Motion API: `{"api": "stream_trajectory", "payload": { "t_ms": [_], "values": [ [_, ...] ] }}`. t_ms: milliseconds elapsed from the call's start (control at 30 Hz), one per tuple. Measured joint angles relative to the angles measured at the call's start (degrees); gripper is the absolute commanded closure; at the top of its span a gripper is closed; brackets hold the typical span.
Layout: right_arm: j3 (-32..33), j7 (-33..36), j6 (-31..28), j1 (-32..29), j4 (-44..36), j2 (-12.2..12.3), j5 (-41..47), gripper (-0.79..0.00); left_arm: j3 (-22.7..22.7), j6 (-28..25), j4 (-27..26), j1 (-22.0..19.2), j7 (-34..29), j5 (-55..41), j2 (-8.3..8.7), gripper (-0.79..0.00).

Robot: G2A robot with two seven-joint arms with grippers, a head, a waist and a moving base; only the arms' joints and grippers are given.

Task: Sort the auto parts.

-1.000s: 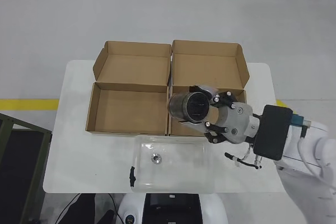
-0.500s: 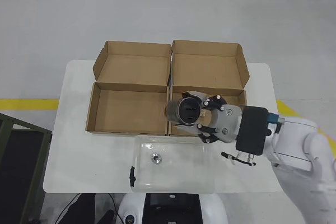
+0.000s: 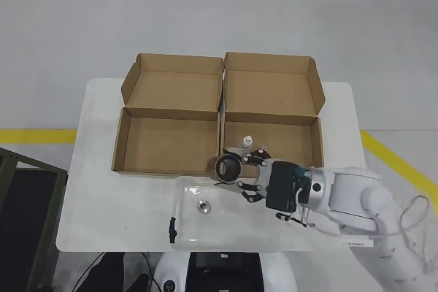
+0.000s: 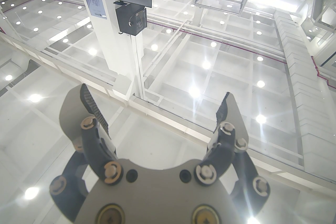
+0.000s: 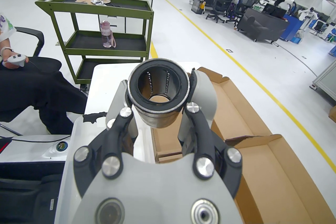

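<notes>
- The bearing (image 5: 158,107), a metal sleeve with black ends, is clamped sideways between the fingers (image 5: 202,93) of the right gripper (image 5: 160,93), which are closed partway around its body.
- In the top view it hangs over the front wall where the left box (image 3: 168,146) and right box (image 3: 299,150) meet, just behind the clear tray (image 3: 233,226) at the worktop's (image 3: 95,204) front edge.
- A small white part (image 3: 247,140) lies in the right box, and a small metal part (image 3: 202,207) in the tray.
- The left gripper (image 4: 157,104) is spread wide and holds nothing.
- Risk: let go here, the bearing could strike the shared wall and fall into either box.
- Being round, it may roll once down.
- A low sweep could catch the cardboard and shove the boxes.
</notes>
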Motion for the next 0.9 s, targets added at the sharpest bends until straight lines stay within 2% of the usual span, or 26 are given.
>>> {"api": "stream_trajectory", "payload": {
  "t_ms": [400, 900],
  "values": [
    [-8.4, 2.9, 2.6, 4.4, 8.0, -1.4, -3.8, 0.0, 0.0, 0.0, 0.0, 0.0, 0.0, 0.0, 0.0, -0.785],
    [-21.5, 6.8, 8.1, 17.6, 19.6, -6.0, -4.8, 0.0, 0.0, 0.0, 0.0, 0.0, 0.0, 0.0, 0.0, -0.785]
  ]
}}
